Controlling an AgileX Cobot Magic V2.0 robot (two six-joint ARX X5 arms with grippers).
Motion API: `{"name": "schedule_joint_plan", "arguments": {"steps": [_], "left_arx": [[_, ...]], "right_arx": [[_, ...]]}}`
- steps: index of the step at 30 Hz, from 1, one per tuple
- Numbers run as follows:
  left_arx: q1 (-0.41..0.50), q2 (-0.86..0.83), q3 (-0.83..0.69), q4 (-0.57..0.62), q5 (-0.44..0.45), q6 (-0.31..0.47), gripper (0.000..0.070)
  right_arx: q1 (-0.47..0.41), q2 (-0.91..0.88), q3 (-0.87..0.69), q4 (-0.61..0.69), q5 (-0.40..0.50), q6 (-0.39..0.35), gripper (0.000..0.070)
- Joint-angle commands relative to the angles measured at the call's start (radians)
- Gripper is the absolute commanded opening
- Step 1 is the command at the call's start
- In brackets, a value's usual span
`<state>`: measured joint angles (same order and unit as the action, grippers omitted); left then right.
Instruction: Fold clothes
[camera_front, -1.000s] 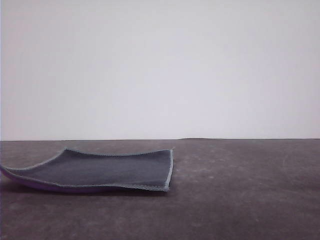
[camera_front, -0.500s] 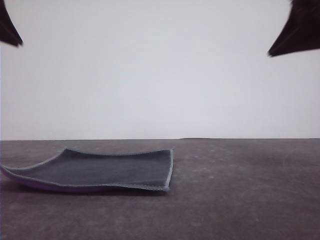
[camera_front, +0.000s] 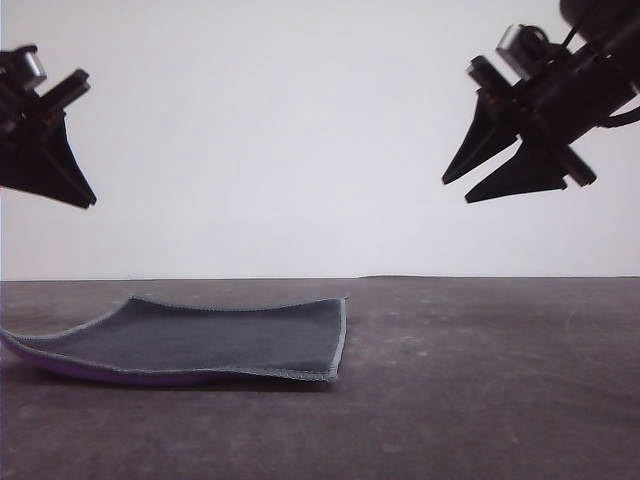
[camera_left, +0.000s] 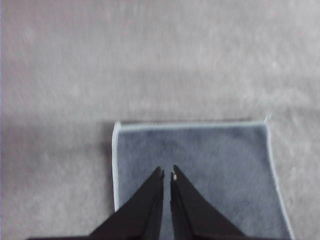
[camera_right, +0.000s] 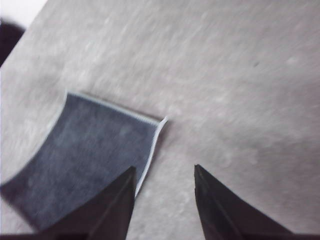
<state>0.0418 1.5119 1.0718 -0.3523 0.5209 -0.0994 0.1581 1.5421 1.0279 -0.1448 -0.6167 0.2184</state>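
The clothes are a single small cloth (camera_front: 220, 340) lying flat on the table, left of centre. Its dark grey face is up, with a pale stitched edge, and purple shows under its left edge. My left gripper (camera_front: 88, 203) hangs high over the cloth's left end, well clear of it. In the left wrist view the cloth (camera_left: 200, 160) lies below the left gripper (camera_left: 167, 170), whose fingers are closed together on nothing. My right gripper (camera_front: 456, 191) hovers high to the right of the cloth. In the right wrist view the right gripper (camera_right: 164, 169) is open above bare table beside a corner of the cloth (camera_right: 95, 145).
The dark grey table (camera_front: 480, 380) stretches bare to the right of the cloth and in front of it. A plain white wall (camera_front: 300, 130) stands behind the table's far edge.
Both grippers have come down from the upper corners into the front view and moved inward. The cloth has not moved.
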Motion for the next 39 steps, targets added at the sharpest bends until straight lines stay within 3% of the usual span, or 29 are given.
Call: {"name": "schedule_joint_plan", "arguments": {"steps": [1, 5, 7, 9, 10, 11, 22, 28, 39], "left_arx": [[0.003, 0.012, 0.019, 0.006, 0.006, 0.011, 0.0016], [0.003, 0.012, 0.019, 0.011, 0.008, 0.012, 0.0052], [0.003, 0.012, 0.019, 0.005, 0.014, 0.012, 0.0166], [0.003, 0.012, 0.019, 0.004, 0.024, 0.012, 0.0328], [0.003, 0.012, 0.019, 0.002, 0.027, 0.011, 0.0385], [0.003, 0.012, 0.019, 0.001, 0.029, 0.011, 0.0397], [0.003, 0.050, 0.020, 0.044, 0.027, -0.012, 0.0401], [0.003, 0.157, 0.041, 0.069, 0.038, -0.021, 0.0400], [0.002, 0.369, 0.186, 0.043, 0.086, -0.019, 0.0400]], "right_arx": [[0.006, 0.016, 0.020, 0.011, 0.012, 0.008, 0.0239], [0.010, 0.016, 0.020, 0.010, 0.033, -0.002, 0.0252], [0.010, 0.016, 0.020, 0.009, 0.033, -0.009, 0.0329], [0.010, 0.016, 0.020, 0.004, 0.034, -0.014, 0.0447], [0.010, 0.016, 0.020, 0.002, 0.034, -0.019, 0.0501], [0.010, 0.016, 0.020, 0.000, 0.034, -0.020, 0.0520], [0.029, 0.079, 0.020, 0.024, 0.016, -0.016, 0.0534], [0.075, 0.184, 0.033, 0.156, -0.041, 0.055, 0.0534], [0.156, 0.382, 0.200, 0.174, -0.039, 0.115, 0.0534]]}}
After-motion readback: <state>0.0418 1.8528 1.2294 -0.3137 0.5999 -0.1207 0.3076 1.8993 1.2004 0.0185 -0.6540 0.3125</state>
